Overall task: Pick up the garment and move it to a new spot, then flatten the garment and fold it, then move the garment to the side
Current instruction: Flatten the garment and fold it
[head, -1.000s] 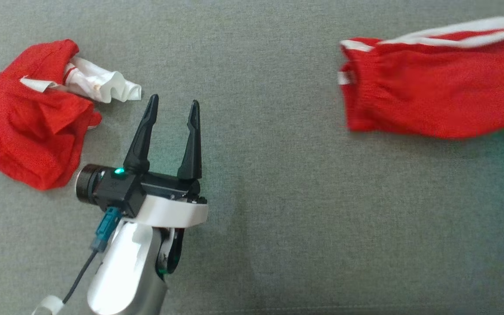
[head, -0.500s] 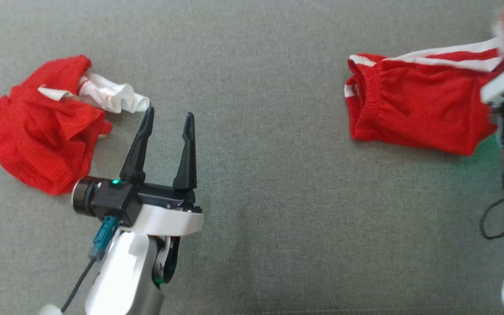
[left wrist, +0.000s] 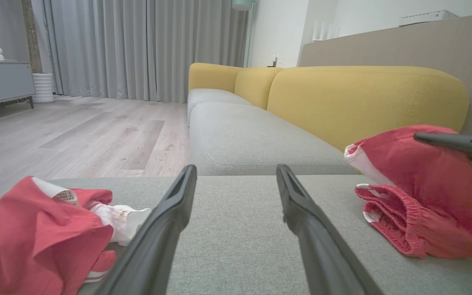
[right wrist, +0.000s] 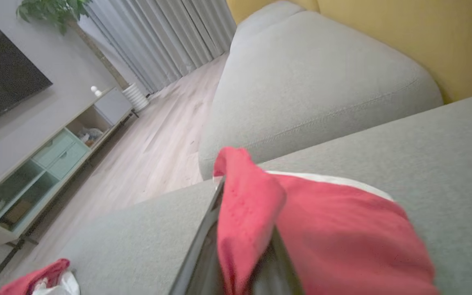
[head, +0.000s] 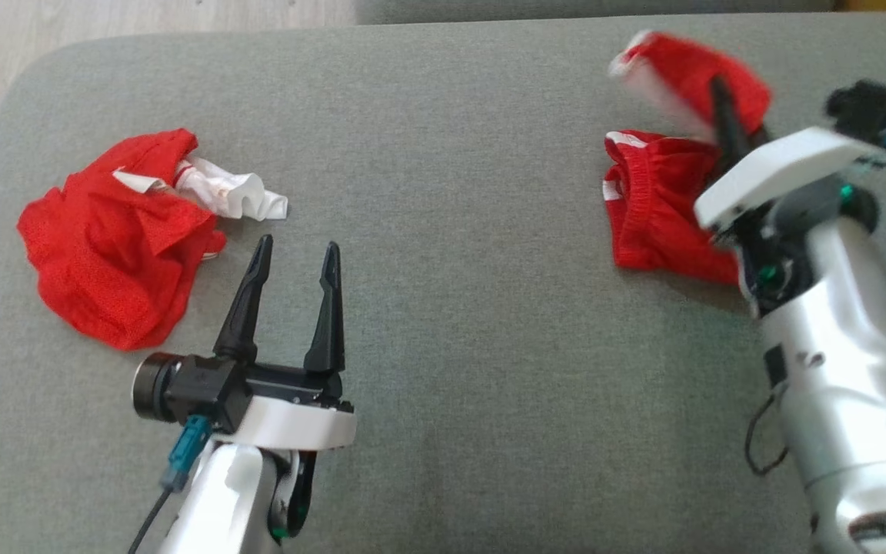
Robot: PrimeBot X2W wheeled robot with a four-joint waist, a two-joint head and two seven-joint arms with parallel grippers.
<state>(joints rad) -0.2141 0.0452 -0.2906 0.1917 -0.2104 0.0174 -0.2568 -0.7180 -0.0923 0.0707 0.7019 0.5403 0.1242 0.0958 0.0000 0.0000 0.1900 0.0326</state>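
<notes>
Item: red knit shorts with white side stripes and a gathered waistband (head: 654, 215), at the right end of the grey fabric sofa seat (head: 489, 331). The waistband half lies on the seat. The other end is raised and doubled back above it.
Right claw (head: 720, 100): narrow, pinched on the raised end of the shorts. In the right wrist view the red cloth drapes over it.
Left claw (head: 298, 245): wide and holding nothing. It is over bare seat between the two garments, nearer the left one.
Other item: a crumpled red and white garment (head: 116, 261) at the left end of the seat, well apart from the shorts and untouched.
Step in hand, as judged: the fold, bringing the raised end over onto the waistband half.
Method: carry the raised end low and straight across. Match its edge to the waistband edge and the upper white stripe to the lower one. Set the cloth down on the lower layer before you open the claw.
Support: if the lower layer drags along, pin the waistband with your left claw first.
Risk: soft knit may bunch or slip from a small pinch. The raised end is blurred in the head view, so you cannot read how much cloth is caught.
Outstanding: the move to the side is not yet done.
</notes>
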